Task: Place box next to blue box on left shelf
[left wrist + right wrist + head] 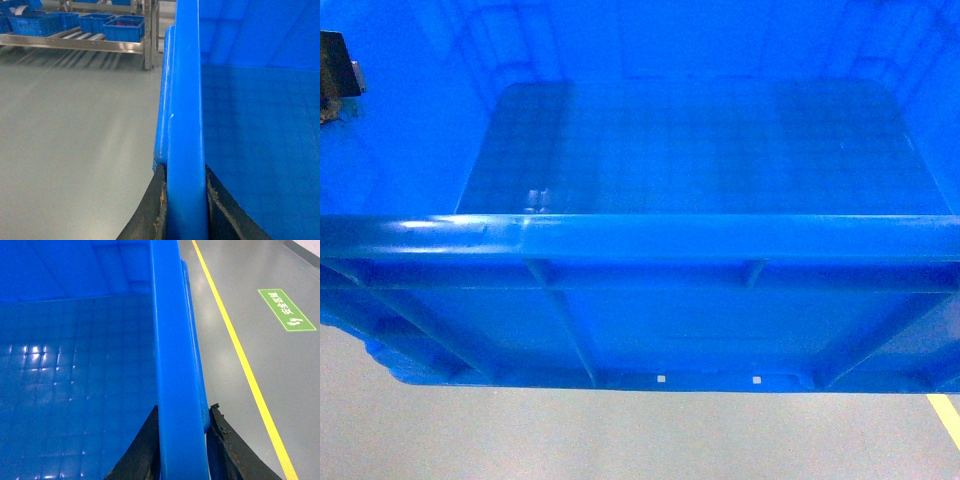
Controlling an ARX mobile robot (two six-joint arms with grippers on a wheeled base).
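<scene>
Both end effectors, left (185,212) and right (182,440), clench the rims of the large bright-blue plastic crate (690,160); uneven lifting may probably let it slip

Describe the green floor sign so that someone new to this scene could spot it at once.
In the right wrist view, start at the big blue box and look right past the yellow floor line. The green sign lies flat on the grey floor beyond it, the only green patch, with white markings.
</scene>
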